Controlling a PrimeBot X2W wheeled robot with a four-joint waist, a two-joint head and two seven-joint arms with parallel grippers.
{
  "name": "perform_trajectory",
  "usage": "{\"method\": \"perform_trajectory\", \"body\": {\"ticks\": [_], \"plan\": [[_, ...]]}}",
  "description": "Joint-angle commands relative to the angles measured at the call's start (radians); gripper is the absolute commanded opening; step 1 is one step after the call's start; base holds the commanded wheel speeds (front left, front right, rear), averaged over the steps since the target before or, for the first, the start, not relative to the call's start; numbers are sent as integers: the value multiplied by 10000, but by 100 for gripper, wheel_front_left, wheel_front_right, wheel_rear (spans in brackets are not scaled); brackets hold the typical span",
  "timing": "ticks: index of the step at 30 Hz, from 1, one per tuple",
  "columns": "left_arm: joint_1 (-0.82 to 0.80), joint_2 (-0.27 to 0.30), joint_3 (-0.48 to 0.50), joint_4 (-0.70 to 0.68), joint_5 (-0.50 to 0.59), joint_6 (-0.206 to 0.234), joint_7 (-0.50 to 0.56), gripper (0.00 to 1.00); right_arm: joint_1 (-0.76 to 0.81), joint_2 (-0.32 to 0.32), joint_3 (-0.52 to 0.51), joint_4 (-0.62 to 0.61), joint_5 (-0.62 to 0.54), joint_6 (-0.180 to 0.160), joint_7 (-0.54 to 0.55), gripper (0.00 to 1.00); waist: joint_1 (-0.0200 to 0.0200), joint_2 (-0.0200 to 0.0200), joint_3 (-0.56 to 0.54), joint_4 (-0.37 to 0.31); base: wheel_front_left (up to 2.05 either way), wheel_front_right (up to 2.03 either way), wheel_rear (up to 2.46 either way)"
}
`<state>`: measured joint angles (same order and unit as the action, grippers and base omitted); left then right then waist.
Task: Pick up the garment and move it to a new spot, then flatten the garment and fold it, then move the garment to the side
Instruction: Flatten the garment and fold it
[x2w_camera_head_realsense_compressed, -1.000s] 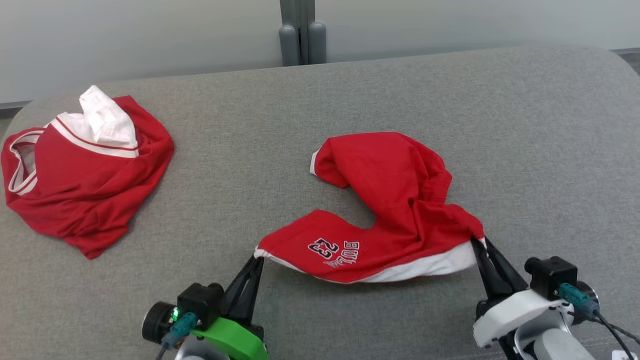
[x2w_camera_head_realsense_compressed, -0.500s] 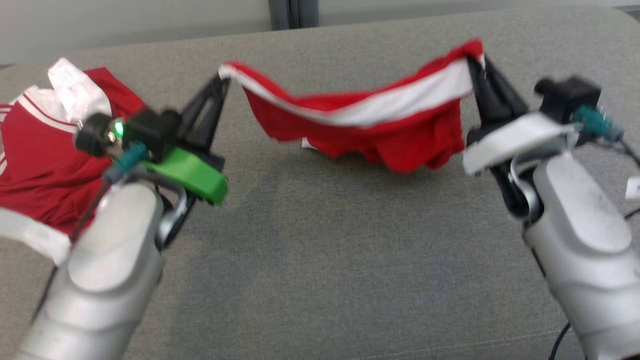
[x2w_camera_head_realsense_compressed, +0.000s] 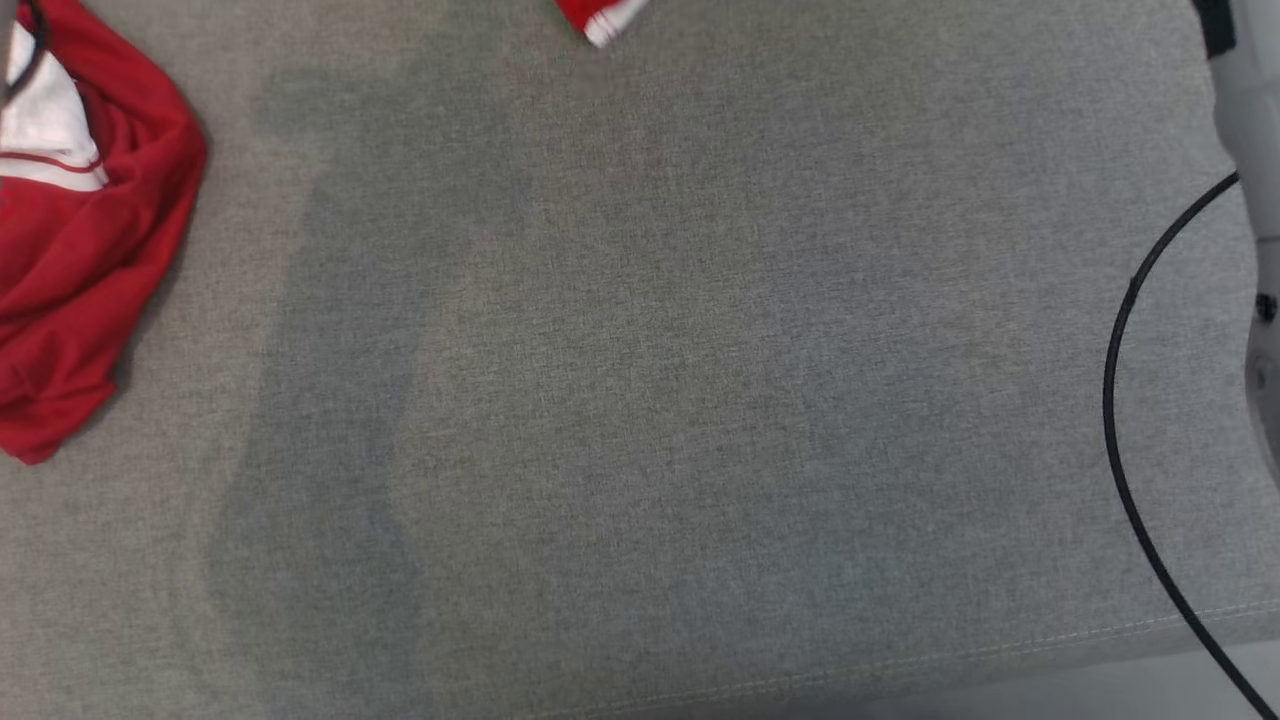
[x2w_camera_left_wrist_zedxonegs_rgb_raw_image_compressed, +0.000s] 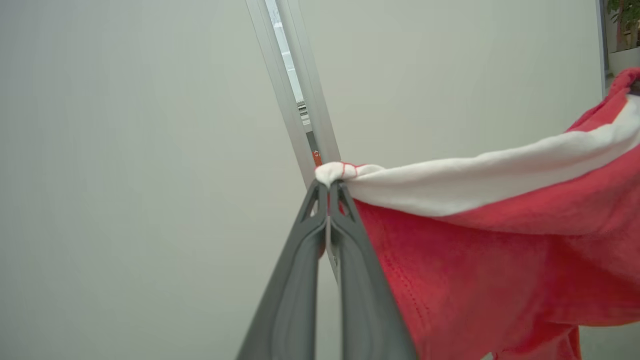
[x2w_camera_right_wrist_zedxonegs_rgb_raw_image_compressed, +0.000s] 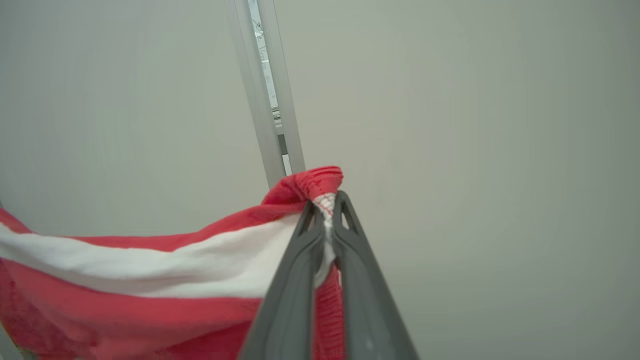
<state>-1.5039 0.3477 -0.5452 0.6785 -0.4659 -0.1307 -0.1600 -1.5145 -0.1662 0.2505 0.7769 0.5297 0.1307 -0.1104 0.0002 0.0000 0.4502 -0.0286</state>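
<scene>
**A:** Where is the garment (x2w_camera_left_wrist_zedxonegs_rgb_raw_image_compressed: 500, 240)?

**B:** In the air, slung between the two arms, above the grey surface (x2w_camera_head_realsense_compressed: 700, 400). The left gripper (x2w_camera_left_wrist_zedxonegs_rgb_raw_image_compressed: 328, 186) is pressed together on one white-banded corner. The right gripper (x2w_camera_right_wrist_zedxonegs_rgb_raw_image_compressed: 327, 202) pinches the other corner, where the red waistband bunches.

**A:** Anything close by or in the way?

**B:** A second red garment (x2w_camera_head_realsense_compressed: 80, 250) lies crumpled at the surface's left edge, well apart. A black cable (x2w_camera_head_realsense_compressed: 1120, 400) curves down on the right.

**A:** What differs from a second ago?

**B:** Then the garment lay on the surface, with both corners already pinched. Half a second ago it sagged between the raised arms. Now the head camera has tipped down, and a red-and-white tip of the garment pokes in at the top edge.

**A:** What do the wrist views add?

**B:** The grips themselves, close up, with a pale wall (x2w_camera_right_wrist_zedxonegs_rgb_raw_image_compressed: 475, 150) and a metal post (x2w_camera_left_wrist_zedxonegs_rgb_raw_image_compressed: 295, 100) behind them. The head view gives the surface underneath and the other garment.
</scene>
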Motion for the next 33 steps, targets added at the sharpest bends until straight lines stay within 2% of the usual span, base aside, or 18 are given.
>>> {"method": "perform_trajectory", "body": {"ticks": [1, 7, 13, 19, 26, 33], "plan": [[-460, -21, -10, 233, -105, 6, -212, 0, -331, -29, 119, 235, -9, 1, -203, 0, -2, 0, 446, 149, 0, 0, 0], [-835, -67, -360, 847, -456, 6, -741, 0, -596, -79, 723, 850, 494, 3, -736, 0, -2, 0, 484, 259, 0, 0, 0], [1028, -149, -368, 588, -755, 38, -1046, 0, 971, -71, 1434, 656, 1278, 3, -1313, 0, -2, 0, 115, 122, 0, 0, 0], [5260, -388, 608, -1458, -894, 784, -1049, 0, 4393, -505, 2017, -483, 1727, 1, -1559, 0, -2, 0, -732, -38, 0, 0, 0], [10422, -857, 1617, -3761, -419, 1614, -1055, 0, 8996, -930, 1360, -2640, 1651, 1, -1550, 0, -2, 0, -1760, 5, 0, 0, 0], [13741, -1174, 1882, -4597, 75, 1646, -1056, 0, 12649, -901, 800, -4254, 1064, 1, -1552, 0, -2, 0, -2552, 161, 0, 0, 0]]}}
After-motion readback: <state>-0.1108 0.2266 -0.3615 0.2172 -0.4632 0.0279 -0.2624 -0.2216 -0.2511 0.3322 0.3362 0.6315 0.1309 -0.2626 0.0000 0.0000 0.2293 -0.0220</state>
